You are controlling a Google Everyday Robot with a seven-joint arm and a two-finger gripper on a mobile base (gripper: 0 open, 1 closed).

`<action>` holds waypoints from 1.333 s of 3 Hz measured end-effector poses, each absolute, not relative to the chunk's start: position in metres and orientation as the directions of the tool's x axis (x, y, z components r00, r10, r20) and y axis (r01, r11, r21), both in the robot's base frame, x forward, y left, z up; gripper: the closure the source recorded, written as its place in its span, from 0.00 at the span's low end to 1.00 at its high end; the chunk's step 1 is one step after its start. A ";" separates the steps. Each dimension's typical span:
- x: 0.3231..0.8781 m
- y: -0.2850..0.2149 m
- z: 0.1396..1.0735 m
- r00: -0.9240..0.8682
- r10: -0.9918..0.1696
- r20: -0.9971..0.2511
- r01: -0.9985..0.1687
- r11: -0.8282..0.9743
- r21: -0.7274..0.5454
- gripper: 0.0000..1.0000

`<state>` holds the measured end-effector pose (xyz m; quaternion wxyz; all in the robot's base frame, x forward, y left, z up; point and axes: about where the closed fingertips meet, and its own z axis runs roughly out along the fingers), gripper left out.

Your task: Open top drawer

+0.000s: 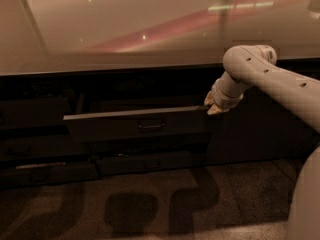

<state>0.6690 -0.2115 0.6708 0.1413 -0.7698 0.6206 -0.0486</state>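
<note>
One drawer (pixel 135 126) is pulled partly out beneath the counter (pixel 150 34).
The gripper (pixel 214 105) is held at its upper right corner; whether anything is clamped cannot be told.

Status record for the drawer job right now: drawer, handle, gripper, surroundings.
top drawer: partly pulled out, front standing forward of the cabinet face
handle: small bar at the centre of the front, nothing on it
gripper: at the front's upper right corner, away from the handle; contact unclear
lower drawer: directly below, shallower front
countertop: pale, glossy, above the drawers
</note>
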 end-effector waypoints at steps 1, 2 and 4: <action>0.669 -0.212 0.671 0.225 -0.969 -0.100 -0.942 -0.190 -0.278 1.00; 0.669 -0.212 0.673 0.225 -0.969 -0.101 -0.942 -0.190 -0.278 1.00; 0.662 -0.211 0.674 0.236 -0.966 -0.105 -0.940 -0.200 -0.277 1.00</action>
